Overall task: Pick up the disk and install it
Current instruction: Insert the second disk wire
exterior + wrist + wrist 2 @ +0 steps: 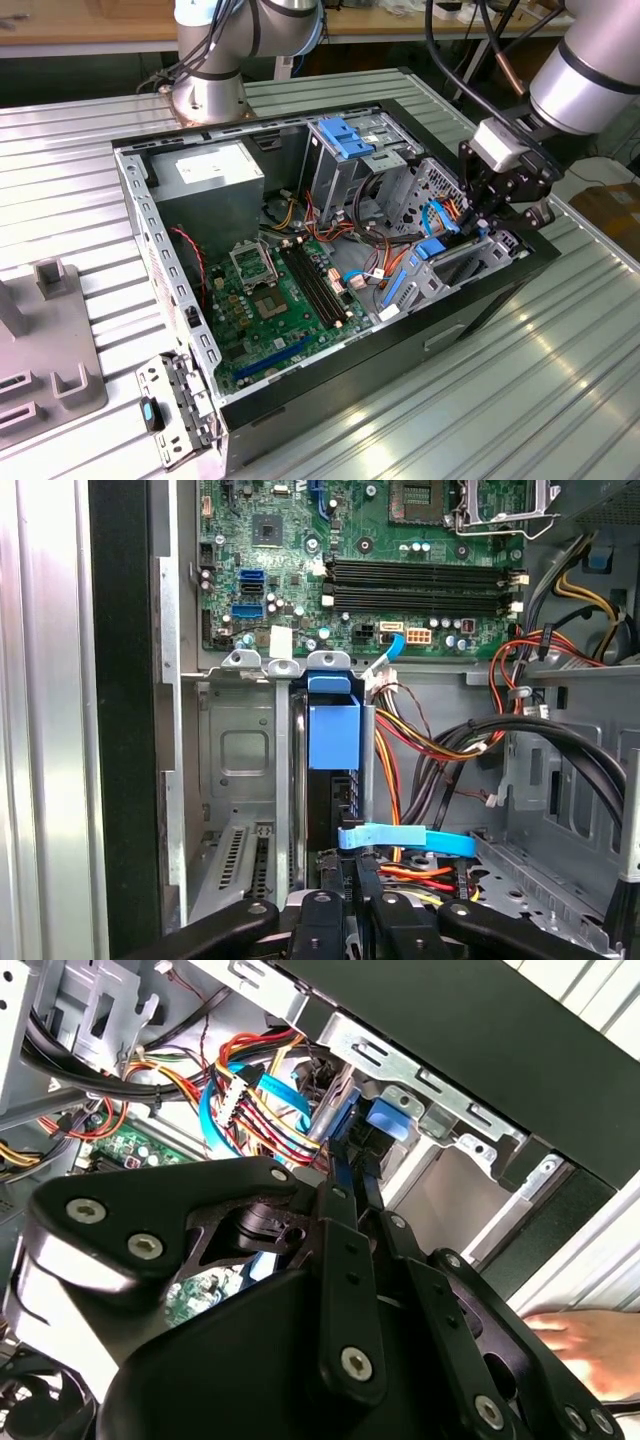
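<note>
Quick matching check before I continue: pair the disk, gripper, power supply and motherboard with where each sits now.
1 disk
2 gripper
3 power supply
4 motherboard

A green, flat on the case floor
B grey box in a case corner, exterior view's left
C on edge in the drive bay, blue carrier
D above the drive bay, exterior view's right

Pairs: 1-C, 2-D, 3-B, 4-A

The exterior view looks down from high and off to one side at the whole open computer case [330,270] on the ribbed table [520,400], with the arm at the exterior view's right. Both wrist views sit close behind the claw [362,880], looking past its black linkage [340,1290] into the case. All three share the blue-railed drive bay [333,735] just ahead of the claw.
</note>
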Motion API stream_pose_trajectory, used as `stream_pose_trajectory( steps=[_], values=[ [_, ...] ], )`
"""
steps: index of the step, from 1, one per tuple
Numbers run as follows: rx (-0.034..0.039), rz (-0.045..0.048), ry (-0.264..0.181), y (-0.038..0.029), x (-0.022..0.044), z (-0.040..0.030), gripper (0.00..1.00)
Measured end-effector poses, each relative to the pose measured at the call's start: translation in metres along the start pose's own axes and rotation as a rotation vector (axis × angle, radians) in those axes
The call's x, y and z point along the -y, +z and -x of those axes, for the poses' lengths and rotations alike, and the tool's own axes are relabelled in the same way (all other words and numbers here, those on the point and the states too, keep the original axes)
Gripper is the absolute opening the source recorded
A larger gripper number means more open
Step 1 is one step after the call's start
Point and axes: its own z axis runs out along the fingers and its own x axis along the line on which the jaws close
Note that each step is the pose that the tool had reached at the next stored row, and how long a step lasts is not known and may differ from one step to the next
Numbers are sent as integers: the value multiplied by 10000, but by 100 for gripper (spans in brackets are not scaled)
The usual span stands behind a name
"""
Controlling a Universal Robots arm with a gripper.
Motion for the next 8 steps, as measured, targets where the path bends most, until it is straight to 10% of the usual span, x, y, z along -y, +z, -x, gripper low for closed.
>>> stream_pose_trajectory(
  steps=[8],
  values=[
    [9,-9,116,12,-1,-24,17]
  ],
)
